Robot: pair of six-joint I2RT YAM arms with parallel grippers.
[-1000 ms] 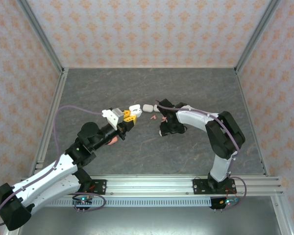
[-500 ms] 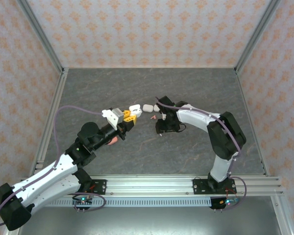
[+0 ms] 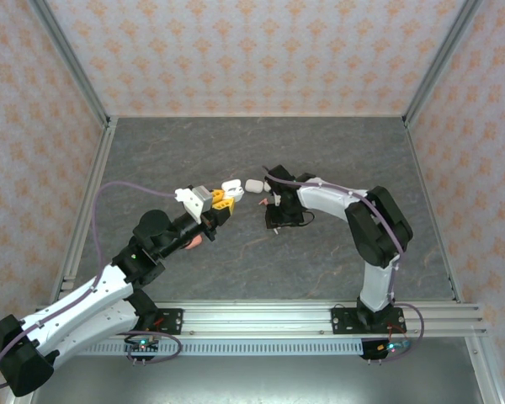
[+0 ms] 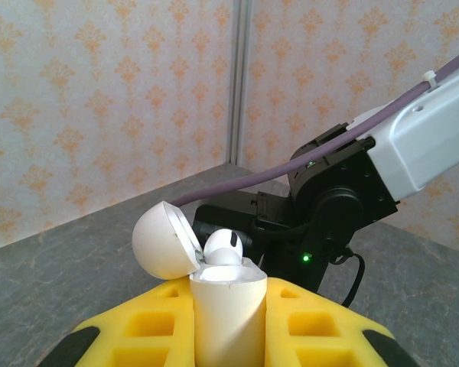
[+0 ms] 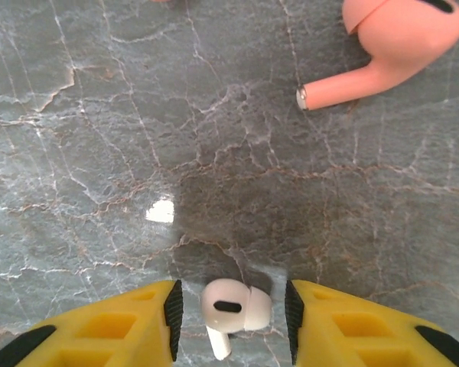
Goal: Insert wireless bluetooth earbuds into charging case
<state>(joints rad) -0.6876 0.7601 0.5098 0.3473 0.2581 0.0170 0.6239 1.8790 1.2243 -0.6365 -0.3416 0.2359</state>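
Desk: dark grey stone-pattern top (image 3: 337,151) with pale veins and thin brownish cracks, matt apart from one small bright glare spot (image 5: 161,210) just ahead of the right tool (image 5: 229,310).
Room: three walls (image 3: 261,50) papered pale pink with a repeating orange flower motif. Bare aluminium posts (image 3: 71,67) run up the corners and along the desk edges.
Near edge: a metal rail (image 3: 261,316) carries both arm bases, set well apart.
Left tool (image 4: 228,298): yellow fingers (image 4: 321,325) clamped on a white case (image 4: 228,325), raised off the desk and roughly upright. Its lid (image 4: 162,241) is hinged open and leans left in the left wrist view.
Seated earbud (image 4: 223,246): white, sits in the case mouth with its rounded head above the rim, touching the open lid.
Right tool: lowered to the desk near its middle, fingers (image 5: 99,329) apart, one on each side of a white earbud (image 5: 233,304). Narrow gaps show on both sides, so the black pads (image 5: 174,310) are not touching it.
White earbud: lies flat on the desk between those fingers, stem towards the camera.
Pink earbud (image 5: 390,42): on the desk beyond the right tool, well apart from the white one, stem pointing left.
Second case (image 3: 253,184): white and rounded, on the desk just beside the held case, between the two tools. Cannot tell whether its lid is closed.
Cable (image 3: 109,189): a purple lead loops out from the left arm.
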